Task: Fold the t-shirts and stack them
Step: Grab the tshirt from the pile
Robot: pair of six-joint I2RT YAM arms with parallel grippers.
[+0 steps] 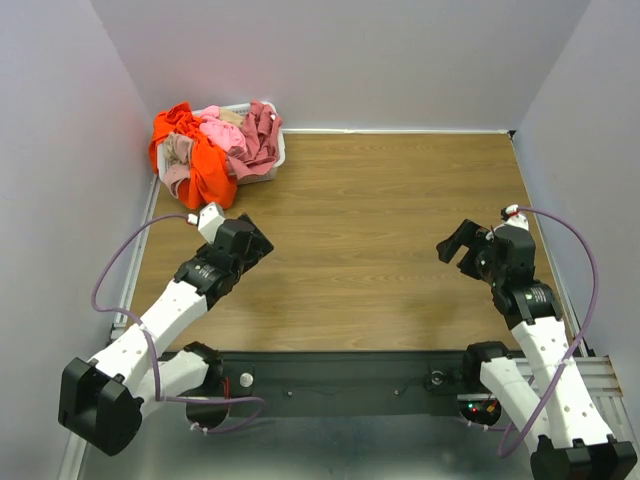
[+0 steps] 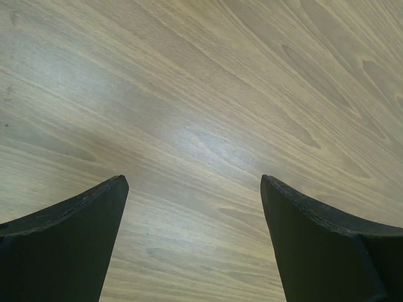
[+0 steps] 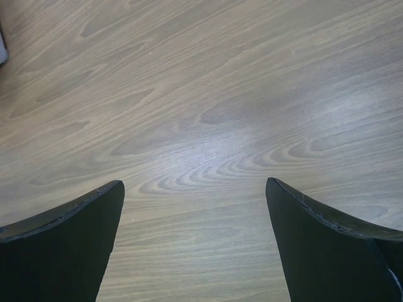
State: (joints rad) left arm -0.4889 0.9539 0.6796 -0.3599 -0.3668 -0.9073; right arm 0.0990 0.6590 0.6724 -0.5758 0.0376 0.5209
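Note:
The t-shirts lie crumpled in a heap in a white lattice basket (image 1: 272, 166) at the table's far left corner: a bright orange one (image 1: 205, 165), a light pink one (image 1: 222, 133), a dusty rose-maroon one (image 1: 262, 135) and a beige one (image 1: 180, 150). My left gripper (image 1: 258, 243) hovers over bare wood, a little in front of the basket; it is open and empty, as the left wrist view (image 2: 194, 182) shows. My right gripper (image 1: 457, 247) is over the right side of the table, far from the shirts, open and empty, as the right wrist view (image 3: 195, 184) shows.
The wooden tabletop (image 1: 380, 230) is enclosed by pale walls at the left, back and right. A black rail (image 1: 340, 380) with both arm bases runs along the near edge. Purple cables (image 1: 110, 280) loop beside each arm.

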